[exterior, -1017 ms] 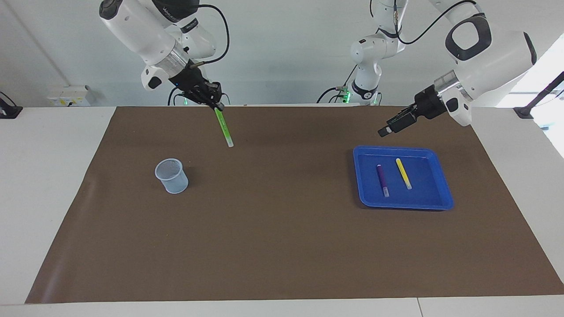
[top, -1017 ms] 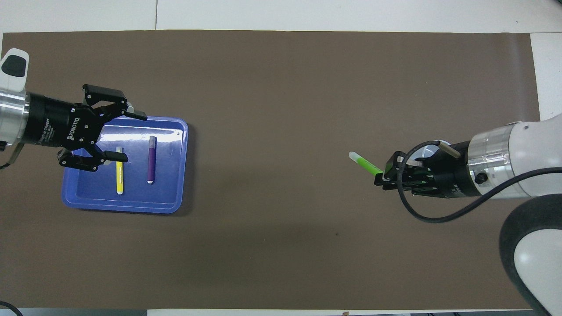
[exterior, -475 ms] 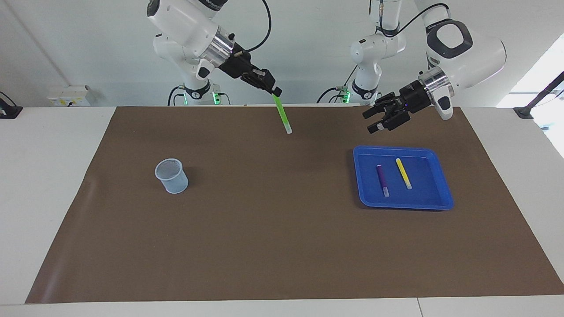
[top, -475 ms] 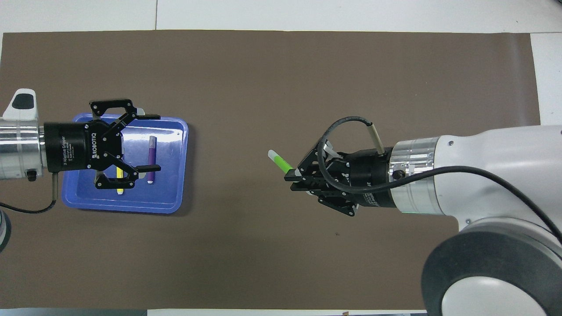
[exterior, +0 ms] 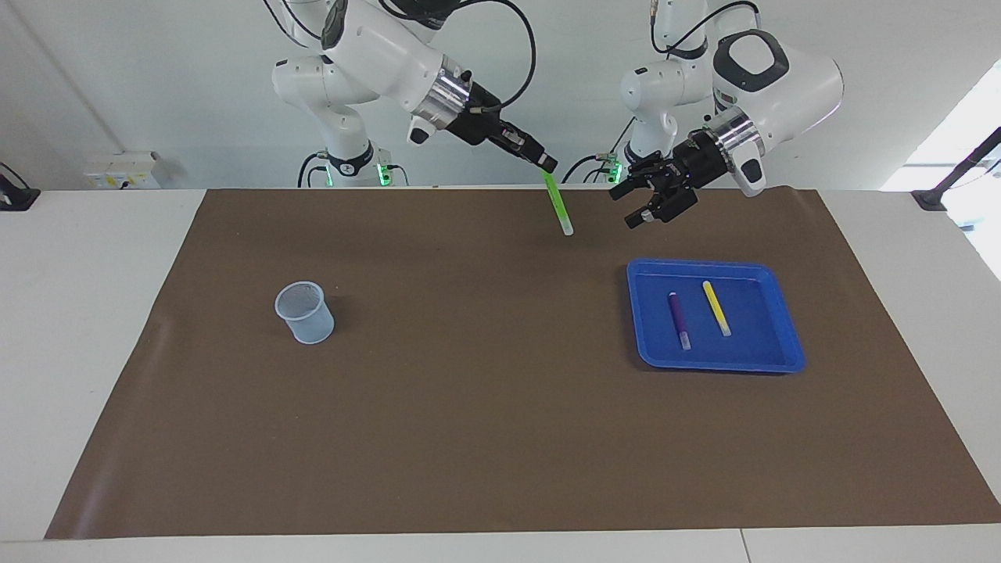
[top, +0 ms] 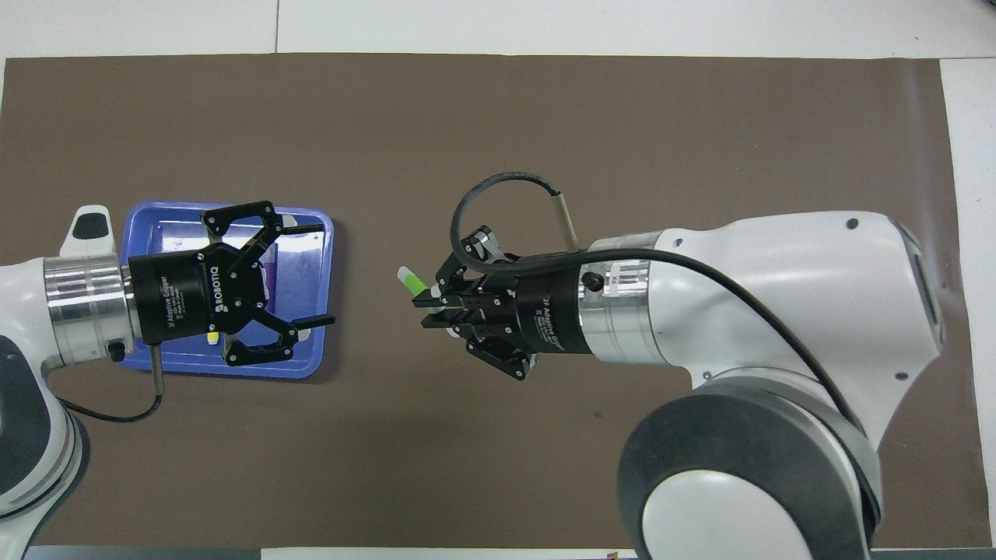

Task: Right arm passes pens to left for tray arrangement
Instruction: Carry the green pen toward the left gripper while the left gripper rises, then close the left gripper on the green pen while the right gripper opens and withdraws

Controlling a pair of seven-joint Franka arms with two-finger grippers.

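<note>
At upper centre, the right gripper is pinching the green pen in its jaws, while the left gripper is hanging wide-jawed beside it.

Green pen hanging from right gripper in mid-air, left gripper near (fingers spread)

Both arms are glossy white with silver wrist rings and black grippers; the left gripper bears white "ROBOTIQ" lettering, the right gripper a looping black cable.
</note>
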